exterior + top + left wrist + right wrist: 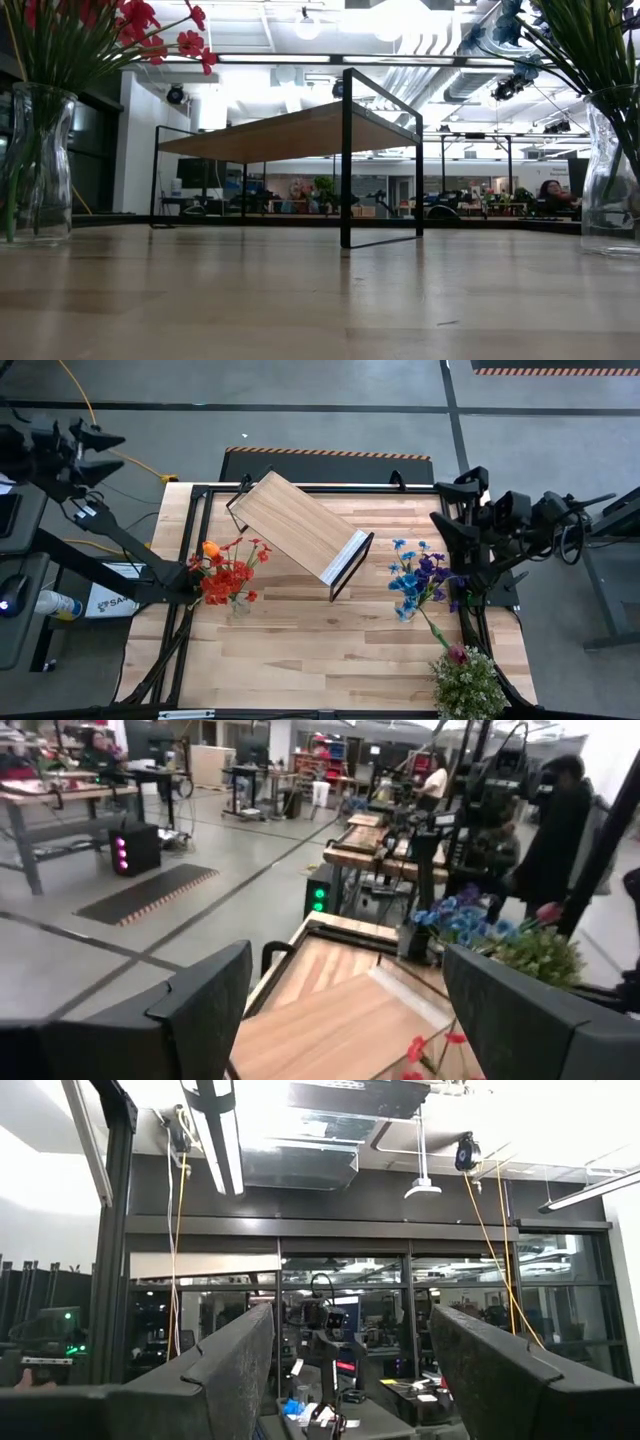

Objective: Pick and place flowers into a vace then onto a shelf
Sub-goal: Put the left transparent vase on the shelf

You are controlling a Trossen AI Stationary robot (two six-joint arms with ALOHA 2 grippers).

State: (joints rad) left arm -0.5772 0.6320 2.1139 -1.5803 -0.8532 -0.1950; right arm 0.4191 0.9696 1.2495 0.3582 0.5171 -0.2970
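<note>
Flowers [228, 573] upright in vase, left of shelf [299, 526]; blue bunch [418, 580] right of it. Left claw [345, 1010] spread, raised beyond shelf's left; right claw [350, 1370] partly spread, equally clear.

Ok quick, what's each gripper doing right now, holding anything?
Left gripper: open, holding nothing, raised off the table's left side.
Right gripper: partly open, holding nothing, parked at the table's right edge.

Light wooden table [330, 650] is carrying a wood-topped shelf [300, 525] on black legs, sitting askew near the far middle. A glass vase [35, 165] of red flowers [228, 572] is standing on its left side, a vase [612, 170] of blue and purple flowers [418, 578] on its right, and a bushy green plant [468, 682] is sitting at the near right corner.
</note>
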